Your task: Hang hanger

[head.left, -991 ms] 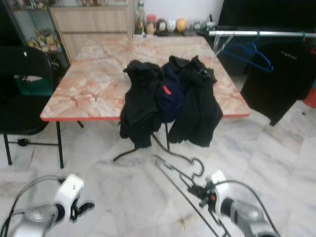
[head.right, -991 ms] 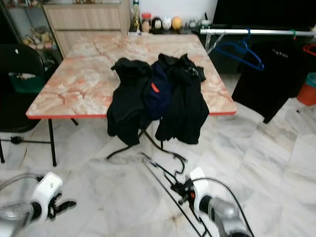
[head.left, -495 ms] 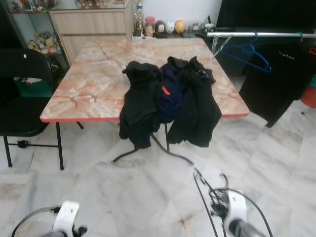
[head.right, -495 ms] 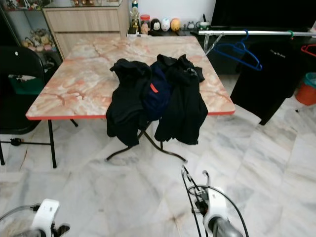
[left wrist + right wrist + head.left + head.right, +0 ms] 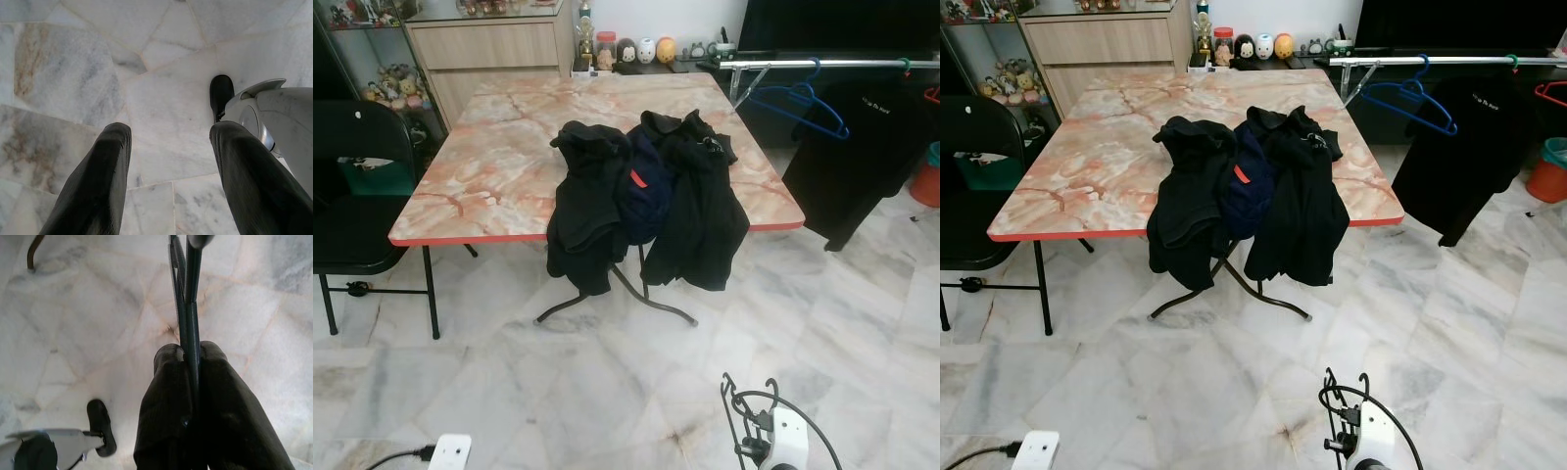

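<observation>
Right gripper [image 5: 188, 357] clamped on hanger [image 5: 188, 298], fingers [image 5: 164, 396] pressed to either side of the thin dark wire; held low at the right, hook end [image 5: 749, 392] just rising above the white wrist. Left gripper [image 5: 168, 142] spread wide, holding nothing, hanging idle over the marble floor [image 5: 509, 392]. Ahead, dark clothes [image 5: 646, 196] piled over the near edge of the marble-topped table [image 5: 489, 166]; black chair [image 5: 357, 186] at the left. Rail [image 5: 832, 65] far right beyond the table, well apart from the carried hanger, with a blue hanger [image 5: 798, 96] and a black shirt [image 5: 862, 137] on it. Judged mid-carry, hanging not yet begun. Risks: thin wire twisting or slipping in a narrow pinch during walking; long frame catching a table leg or the draped clothes on the way round; hook meeting the blue hanger rather than bare rail if brought in at the same spot. Against one second ago: both arms dropped much lower in the head views, the left reduced to a white corner at the bottom edge; hanger swung from lying slantwise across the floor view to nearly end-on; table and rail slightly shifted, consistent with camera movement.
</observation>
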Robot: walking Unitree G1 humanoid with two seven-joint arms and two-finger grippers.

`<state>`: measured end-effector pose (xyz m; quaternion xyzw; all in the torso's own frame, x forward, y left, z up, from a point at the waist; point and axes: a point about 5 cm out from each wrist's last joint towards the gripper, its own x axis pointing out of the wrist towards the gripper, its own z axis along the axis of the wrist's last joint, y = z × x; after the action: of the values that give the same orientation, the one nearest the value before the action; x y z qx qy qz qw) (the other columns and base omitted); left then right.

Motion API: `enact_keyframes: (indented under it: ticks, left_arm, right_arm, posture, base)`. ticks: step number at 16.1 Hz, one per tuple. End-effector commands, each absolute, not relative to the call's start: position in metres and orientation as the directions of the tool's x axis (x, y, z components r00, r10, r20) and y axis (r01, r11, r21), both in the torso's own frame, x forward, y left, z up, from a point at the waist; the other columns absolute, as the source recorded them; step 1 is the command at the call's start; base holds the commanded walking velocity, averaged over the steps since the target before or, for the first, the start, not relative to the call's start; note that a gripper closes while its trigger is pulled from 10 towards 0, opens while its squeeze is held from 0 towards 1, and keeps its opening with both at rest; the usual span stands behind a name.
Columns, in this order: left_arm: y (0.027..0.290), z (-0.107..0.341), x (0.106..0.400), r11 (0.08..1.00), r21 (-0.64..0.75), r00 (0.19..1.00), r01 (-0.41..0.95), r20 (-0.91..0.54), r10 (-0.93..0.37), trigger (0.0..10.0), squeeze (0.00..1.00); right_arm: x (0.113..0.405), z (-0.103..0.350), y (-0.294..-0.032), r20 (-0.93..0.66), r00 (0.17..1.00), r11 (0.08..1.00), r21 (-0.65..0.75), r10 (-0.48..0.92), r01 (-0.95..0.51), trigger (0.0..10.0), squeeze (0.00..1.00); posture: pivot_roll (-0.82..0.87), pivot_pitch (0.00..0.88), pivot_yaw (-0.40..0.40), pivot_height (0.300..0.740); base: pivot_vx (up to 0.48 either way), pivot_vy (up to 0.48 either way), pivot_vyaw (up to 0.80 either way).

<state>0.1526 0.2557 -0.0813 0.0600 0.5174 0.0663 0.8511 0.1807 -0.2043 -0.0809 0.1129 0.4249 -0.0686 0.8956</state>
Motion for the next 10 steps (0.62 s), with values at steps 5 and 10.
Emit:
enact_keyframes:
  ticks: [5, 10]
  left_arm:
    - [0.2552, -0.0823, 0.1529, 0.982, 0.183, 0.457, -0.052, -0.87, 0.186, 10.0, 0.0]
    - [0.2578, -0.0842, 0.1486, 0.977, 0.206, 0.438, -0.05, -0.875, 0.207, 10.0, 0.0]
  right_arm:
    - [0.1902, -0.076, -0.2064, -0.756, 0.652, 0.958, 0.139, -0.06, 0.25, 10.0, 0.0]
    - [0.1901, -0.0765, -0.2054, -0.76, 0.645, 0.957, 0.128, -0.075, 0.262, 10.0, 0.0]
  posture:
    - [0.05, 0.0, 0.003, 0.719]
    - [0.05, 0.0, -0.003, 0.719]
  base:
    - [0.0, 0.0, 0.0]
    - [0.0, -0.107, 0.0]
